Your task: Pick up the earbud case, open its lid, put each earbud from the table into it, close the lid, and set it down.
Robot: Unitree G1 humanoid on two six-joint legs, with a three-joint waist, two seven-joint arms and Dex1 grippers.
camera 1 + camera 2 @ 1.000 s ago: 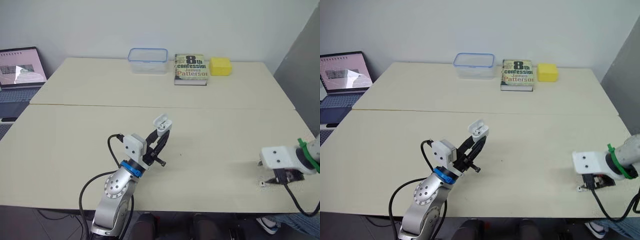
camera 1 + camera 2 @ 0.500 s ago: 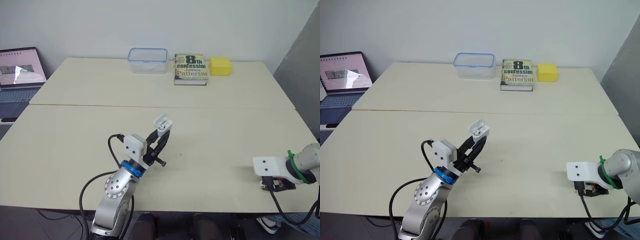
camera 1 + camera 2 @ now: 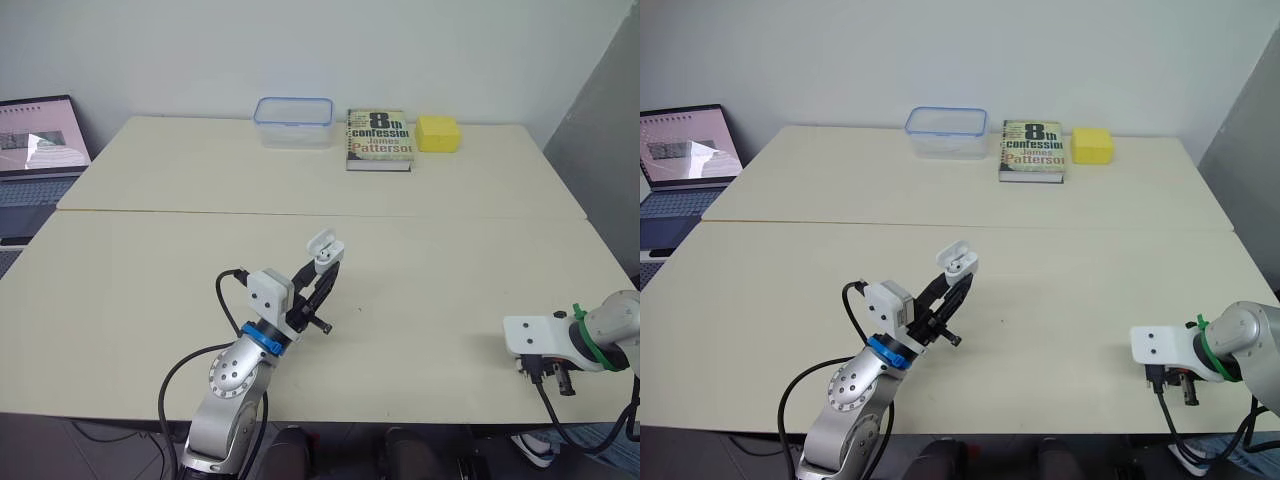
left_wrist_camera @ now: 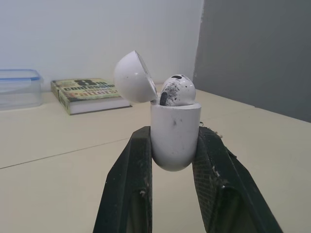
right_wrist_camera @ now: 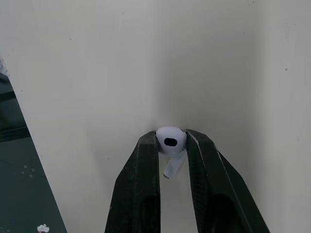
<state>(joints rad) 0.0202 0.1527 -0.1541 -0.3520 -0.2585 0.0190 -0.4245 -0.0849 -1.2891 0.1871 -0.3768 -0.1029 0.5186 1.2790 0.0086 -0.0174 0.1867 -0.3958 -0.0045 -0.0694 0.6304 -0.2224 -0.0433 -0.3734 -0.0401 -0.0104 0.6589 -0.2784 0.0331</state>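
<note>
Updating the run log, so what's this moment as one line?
left tool: shut on earbud case, lid open, one earbud seated | right tool: shut on second earbud near front-right edge of table | pending: second insert, close

The earbud case (image 4: pixel 175 138) is white with dark smudges; the earbud (image 5: pixel 170 140) is white with a black vent. The table (image 3: pixel 450 250) is cream, the container (image 3: pixel 294 121) blue-rimmed, the book (image 3: pixel 379 139) green, the block (image 3: pixel 438 132) yellow.

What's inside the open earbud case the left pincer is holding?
One earbud sits in the earbud case, head above the rim beside the raised lid. Its stem and the rest of the interior are hidden by the case wall.
</note>
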